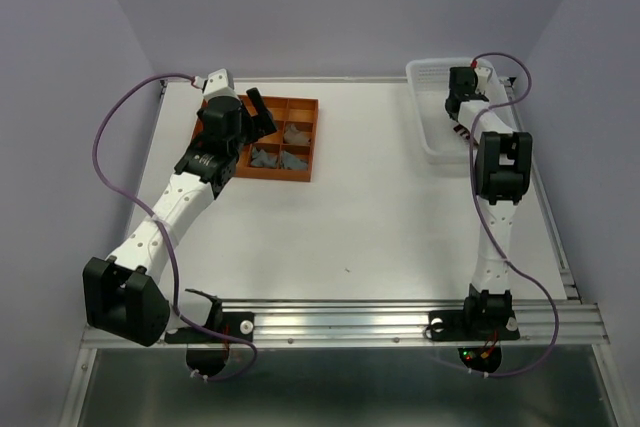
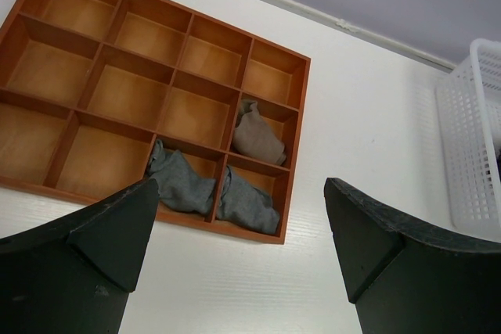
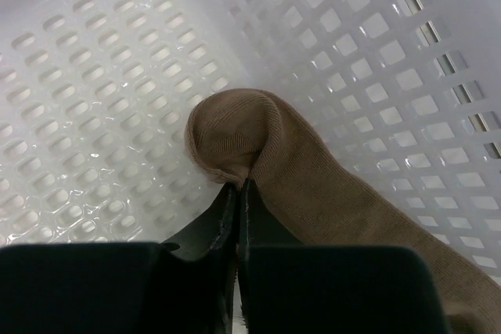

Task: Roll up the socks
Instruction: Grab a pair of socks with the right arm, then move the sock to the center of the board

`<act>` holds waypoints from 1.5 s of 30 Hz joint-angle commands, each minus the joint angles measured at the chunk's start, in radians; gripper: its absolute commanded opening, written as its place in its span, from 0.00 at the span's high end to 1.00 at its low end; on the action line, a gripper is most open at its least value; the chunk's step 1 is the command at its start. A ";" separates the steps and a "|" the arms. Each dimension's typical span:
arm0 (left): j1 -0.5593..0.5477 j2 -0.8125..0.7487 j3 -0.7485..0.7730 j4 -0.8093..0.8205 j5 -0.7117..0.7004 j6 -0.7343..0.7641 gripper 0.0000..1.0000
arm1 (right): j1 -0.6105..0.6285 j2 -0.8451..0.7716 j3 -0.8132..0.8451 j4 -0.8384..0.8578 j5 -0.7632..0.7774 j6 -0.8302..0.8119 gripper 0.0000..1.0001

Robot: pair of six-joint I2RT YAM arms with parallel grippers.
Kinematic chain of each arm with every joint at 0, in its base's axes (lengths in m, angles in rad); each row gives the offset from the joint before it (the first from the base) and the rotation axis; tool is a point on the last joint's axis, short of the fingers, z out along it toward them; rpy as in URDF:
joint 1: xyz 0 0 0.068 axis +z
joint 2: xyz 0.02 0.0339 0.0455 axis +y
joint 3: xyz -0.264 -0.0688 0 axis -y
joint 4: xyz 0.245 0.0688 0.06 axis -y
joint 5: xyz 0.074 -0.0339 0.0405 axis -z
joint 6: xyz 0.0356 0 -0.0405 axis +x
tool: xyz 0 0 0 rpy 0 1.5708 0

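1. White table (image 1: 380, 207), lilac walls behind it; both arms reach to its far side.
2. Right gripper (image 3: 238, 189): jaws clamped together, pinching a fold of the tan sock (image 3: 313, 177) just below its rounded end.
3. That sock lies on the floor of the white basket (image 3: 94, 115), its length trailing towards the lower right of the wrist view.
4. The basket sits at the table's far right corner.
5. Left gripper (image 2: 239, 193): fingers spread wide, holding nothing, hanging above the wooden tray (image 2: 301, 107).
6. Two grey socks (image 2: 180, 181) and a tan one lie in cells at the tray's right end, two in the nearest row and one in the row behind.
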 commanded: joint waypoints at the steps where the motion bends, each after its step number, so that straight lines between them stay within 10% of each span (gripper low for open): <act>1: 0.008 -0.008 -0.014 0.033 0.001 -0.012 0.01 | -0.010 -0.052 0.044 -0.010 0.011 -0.020 0.99; 20: 0.008 -0.075 -0.099 0.050 0.122 -0.078 0.01 | 0.181 -0.755 -0.374 0.159 -0.429 -0.177 0.99; 26: 0.008 -0.138 -0.177 0.054 0.167 -0.126 0.01 | 0.304 -0.968 -0.520 0.194 -0.862 -0.034 0.98; 39: 0.006 -0.230 -0.336 0.056 0.302 -0.153 0.01 | 0.555 -1.139 -0.759 -0.143 -0.240 0.023 0.95; 45: 0.006 -0.200 -0.350 0.056 0.314 -0.156 0.01 | 0.667 -1.070 -0.856 -0.133 -0.328 0.058 0.90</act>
